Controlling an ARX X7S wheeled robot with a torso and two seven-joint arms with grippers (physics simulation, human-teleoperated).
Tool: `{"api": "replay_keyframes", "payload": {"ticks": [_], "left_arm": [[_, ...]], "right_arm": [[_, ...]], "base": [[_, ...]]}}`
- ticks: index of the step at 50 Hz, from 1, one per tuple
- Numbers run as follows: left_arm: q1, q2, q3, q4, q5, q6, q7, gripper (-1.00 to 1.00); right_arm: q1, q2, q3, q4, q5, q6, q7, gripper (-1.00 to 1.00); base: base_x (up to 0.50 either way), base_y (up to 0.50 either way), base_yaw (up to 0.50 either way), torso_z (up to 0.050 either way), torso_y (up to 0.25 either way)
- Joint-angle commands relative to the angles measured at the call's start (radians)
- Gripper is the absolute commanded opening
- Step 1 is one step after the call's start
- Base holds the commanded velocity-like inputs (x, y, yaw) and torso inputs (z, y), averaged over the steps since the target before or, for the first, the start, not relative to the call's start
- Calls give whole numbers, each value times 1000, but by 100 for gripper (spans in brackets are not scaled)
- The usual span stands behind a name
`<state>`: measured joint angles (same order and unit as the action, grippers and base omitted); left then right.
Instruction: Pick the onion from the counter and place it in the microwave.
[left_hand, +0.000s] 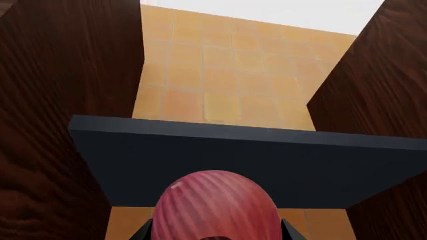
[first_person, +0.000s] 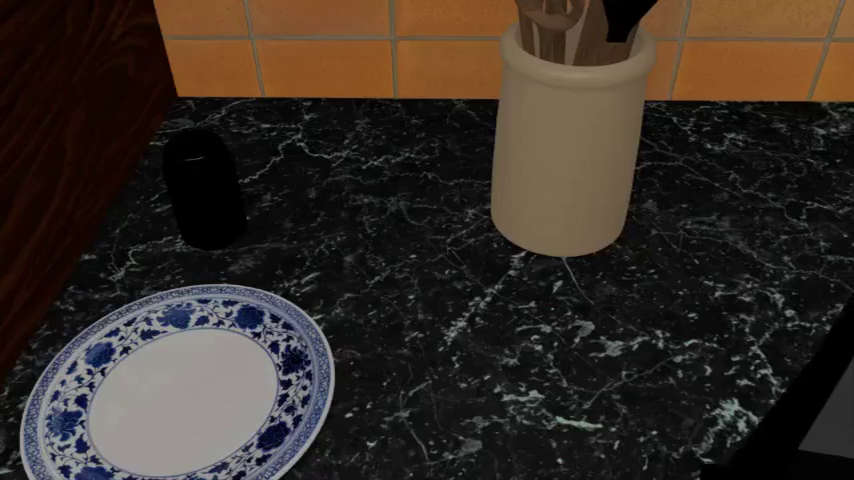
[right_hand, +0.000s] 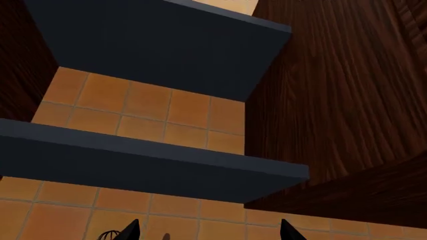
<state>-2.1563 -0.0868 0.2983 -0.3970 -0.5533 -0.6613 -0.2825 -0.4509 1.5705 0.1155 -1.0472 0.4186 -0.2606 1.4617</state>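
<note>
Held between the dark fingertips of the left gripper (left_hand: 217, 235) is the onion (left_hand: 217, 210), its glossy red skin with paler streaks filling the near edge of the left wrist view. The jaws are closed against its two sides, and only their tips can be seen. The left arm is raised and pitched upward, so that a dark shelf (left_hand: 253, 165) is seen just beyond the onion, with orange wall tiles (left_hand: 220, 75) behind it and dark wood cabinet panels (left_hand: 60, 100) on both sides.

Nothing is held by the right gripper (right_hand: 208, 231); its two fingertips are spread wide apart, and it too is aimed upward at dark shelves and tiled wall.

Neither arm is shown in the head view. The counter (first_person: 534, 350) is seen there, bearing a blue-and-white plate (first_person: 54, 400), a black cylinder (first_person: 203, 190) and a cream utensil crock (first_person: 561, 150).
</note>
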Motion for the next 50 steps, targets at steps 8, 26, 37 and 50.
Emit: {"api": "replay_keyframes", "payload": {"ticks": [8, 26, 37, 50], "left_arm": [[-200, 87, 52, -373, 67, 183, 100, -100], [-200, 87, 70, -349, 52, 167, 92, -100], [-200, 87, 78, -335, 39, 166, 89, -100], [-200, 87, 40, -340, 68, 163, 98, -100]], "right_arm": [[26, 0, 0, 0, 14, -7, -15, 100], [31, 0, -19, 0, 1, -17, -2, 100], [37, 0, -28, 0, 13, -8, -9, 100], [57, 0, -26, 0, 26, -4, -22, 100]], "base": [[0, 0, 0, 0, 1], [0, 0, 0, 0, 0], [0, 0, 0, 0, 0], [-442, 91, 0, 0, 1]]}}
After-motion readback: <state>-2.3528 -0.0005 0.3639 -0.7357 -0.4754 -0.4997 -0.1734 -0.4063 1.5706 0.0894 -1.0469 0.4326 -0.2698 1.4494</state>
